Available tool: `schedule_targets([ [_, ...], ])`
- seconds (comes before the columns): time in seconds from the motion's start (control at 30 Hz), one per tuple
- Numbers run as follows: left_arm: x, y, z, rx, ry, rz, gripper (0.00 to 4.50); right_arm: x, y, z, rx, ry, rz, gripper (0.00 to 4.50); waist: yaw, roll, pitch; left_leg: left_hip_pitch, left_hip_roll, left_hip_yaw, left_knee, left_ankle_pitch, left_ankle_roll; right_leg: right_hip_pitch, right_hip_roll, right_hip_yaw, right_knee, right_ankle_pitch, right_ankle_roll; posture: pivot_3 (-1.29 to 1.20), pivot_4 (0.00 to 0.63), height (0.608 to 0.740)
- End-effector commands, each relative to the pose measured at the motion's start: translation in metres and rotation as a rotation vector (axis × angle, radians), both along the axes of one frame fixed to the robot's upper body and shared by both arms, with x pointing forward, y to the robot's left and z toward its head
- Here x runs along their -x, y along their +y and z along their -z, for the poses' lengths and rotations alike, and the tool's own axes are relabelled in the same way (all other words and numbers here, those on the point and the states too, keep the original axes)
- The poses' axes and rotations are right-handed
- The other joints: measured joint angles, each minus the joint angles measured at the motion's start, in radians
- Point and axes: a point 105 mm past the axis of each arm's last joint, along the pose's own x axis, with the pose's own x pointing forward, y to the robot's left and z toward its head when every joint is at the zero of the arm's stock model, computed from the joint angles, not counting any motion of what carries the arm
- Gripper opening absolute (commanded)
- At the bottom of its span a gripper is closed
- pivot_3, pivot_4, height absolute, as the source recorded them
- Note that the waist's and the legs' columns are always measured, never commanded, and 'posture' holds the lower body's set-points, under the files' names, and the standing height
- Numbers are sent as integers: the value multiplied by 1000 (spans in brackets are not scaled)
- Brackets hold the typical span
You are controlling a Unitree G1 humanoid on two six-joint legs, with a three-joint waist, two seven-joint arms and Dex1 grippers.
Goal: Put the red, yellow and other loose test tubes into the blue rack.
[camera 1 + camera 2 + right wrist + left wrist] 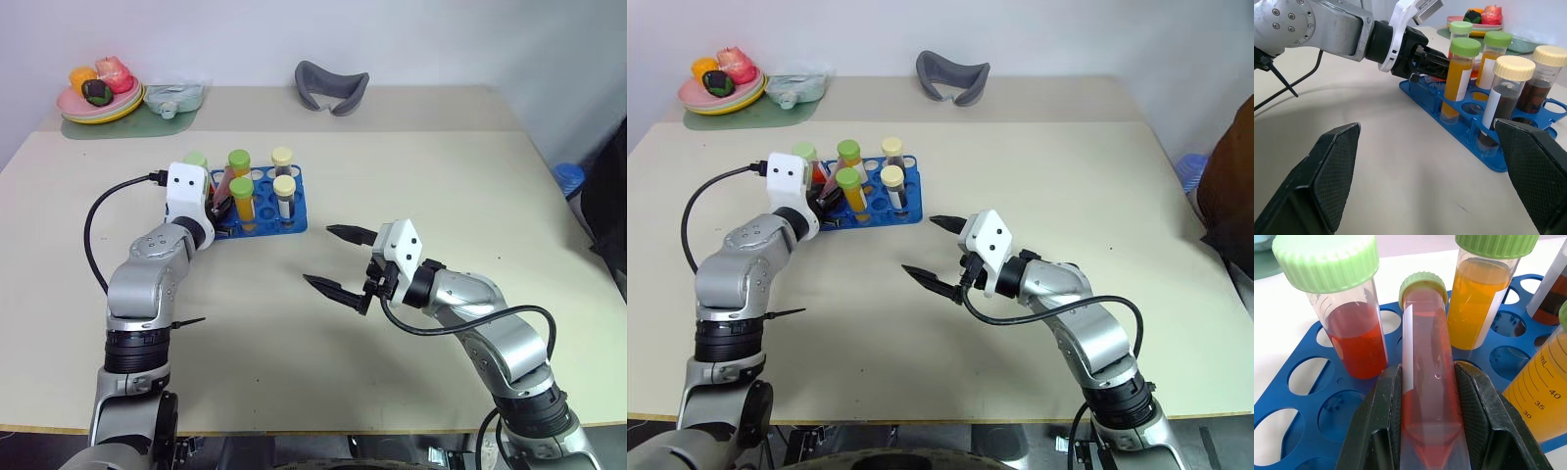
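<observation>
**Red tube clamped over blue rack**

Left gripper [1422, 431] pinches a red-liquid test tube with a green cap [1425, 377], tilted over the blue rack [294, 221] at its left end. Rack holds upright tubes: red [1354, 340], two orange [1476, 298], two dark brown with cream caps [1501, 98]. Right gripper [338, 262] spread wide, holding nothing, hovers over the beige table [411, 166] just right of the rack.

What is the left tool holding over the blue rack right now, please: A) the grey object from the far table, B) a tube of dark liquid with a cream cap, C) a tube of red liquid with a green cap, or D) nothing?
C: the left tool has both fingers pressed against the red tube, lying tilted over the blue rack.
</observation>
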Motion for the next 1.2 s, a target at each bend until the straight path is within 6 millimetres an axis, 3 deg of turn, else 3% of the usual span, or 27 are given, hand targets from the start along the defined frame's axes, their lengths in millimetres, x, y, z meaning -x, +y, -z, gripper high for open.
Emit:
schedule_targets([
  [0.03,8,5,-25,-15,-101,-5,1340,4,1,-11,-27,-35,-14,4500,-1,0,0,0,0,0,0,0,0,0,0,0,0,0,0,0,150,740],
  [0.2,35,15,-48,14,-221,20,1340,5,-1,-10,-27,-29,-8,4500,0,0,0,0,0,0,-1,0,0,0,0,0,0,0,0,0,150,740],
  [0.5,76,37,-55,75,-316,12,1340,6,0,-9,-24,-19,-31,4500,-2,0,0,0,0,0,-1,0,0,0,0,0,0,0,0,0,150,740],
  [0.77,110,46,-11,2,-97,92,1340,6,1,-8,-23,-13,-51,4500,-1,0,0,0,0,0,-1,0,0,0,0,0,0,0,0,0,150,740],
  [0.97,133,59,6,-60,25,143,1340,6,1,-8,-23,-9,-57,4500,-1,0,0,0,0,0,-1,0,0,0,0,0,-1,0,-1,0,150,740],
  [1.2,144,71,26,-136,132,174,1340,6,3,-8,-27,-9,-71,4500,0,1,1,0,0,0,-1,0,0,0,0,0,-1,0,-1,0,150,740],
])
